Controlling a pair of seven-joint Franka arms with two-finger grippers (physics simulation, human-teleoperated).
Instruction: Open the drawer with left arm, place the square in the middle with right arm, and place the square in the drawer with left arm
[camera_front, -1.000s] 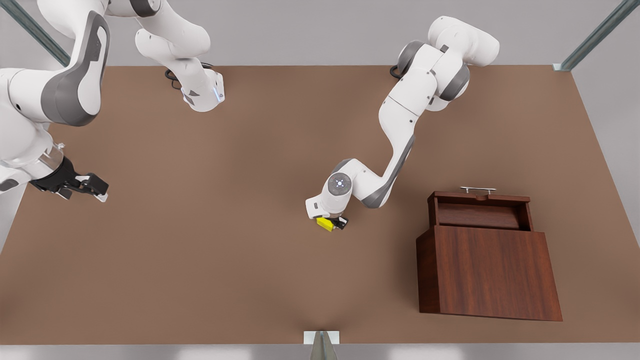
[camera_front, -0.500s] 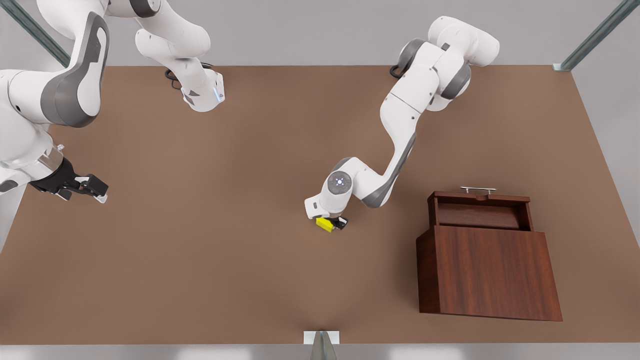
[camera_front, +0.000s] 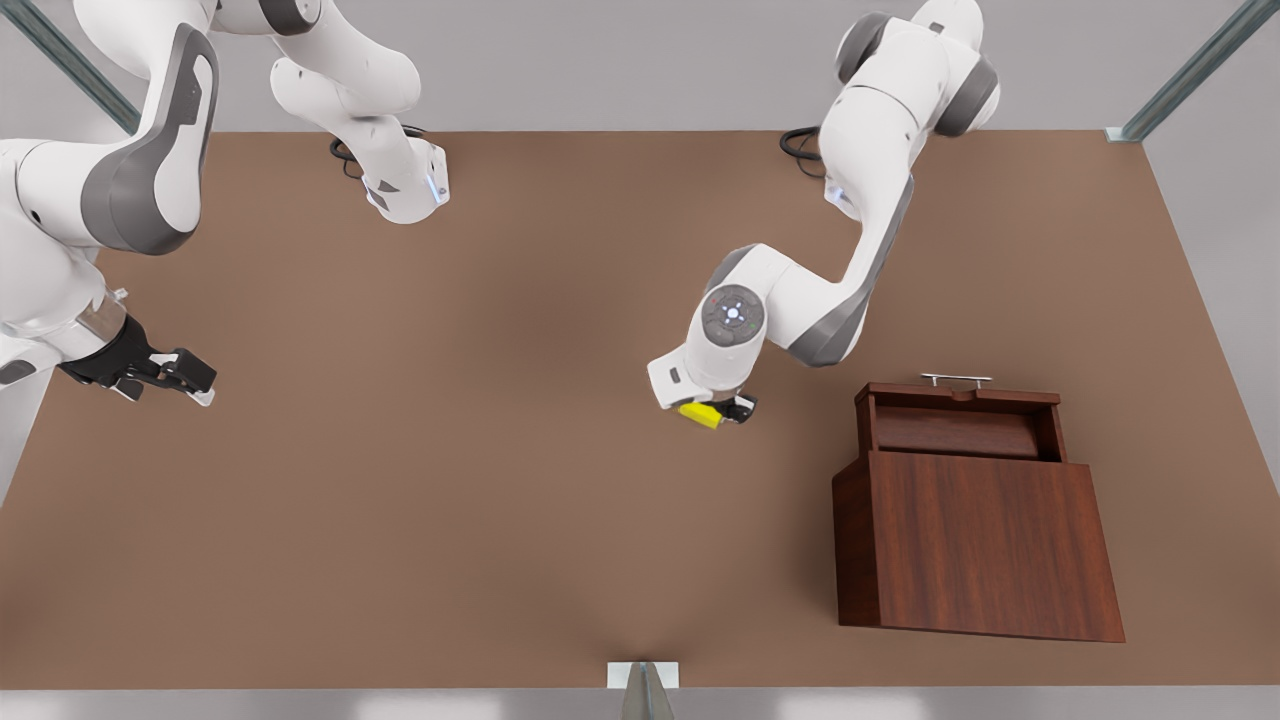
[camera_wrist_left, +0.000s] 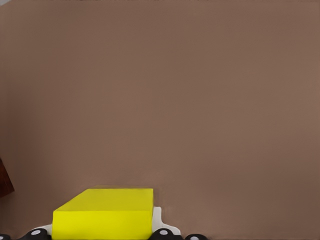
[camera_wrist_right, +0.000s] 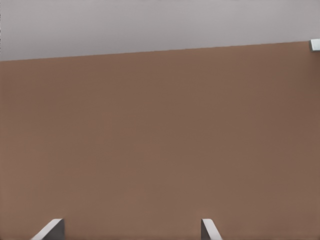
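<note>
Yellow cube (camera_front: 700, 413) is pinched in the left gripper (camera_front: 722, 411), above the desk's middle. Carry it level over the open drawer (camera_front: 958, 428), then go low before letting go. Right gripper (camera_front: 165, 378) waits, fingers spread, by the desk's edge.

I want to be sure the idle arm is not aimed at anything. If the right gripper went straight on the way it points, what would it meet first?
The right gripper waits open at the front view's left. Its wrist view looks along bare table to the far edge, so its line looks free; if pitched down, it would meet the tabletop first.
</note>
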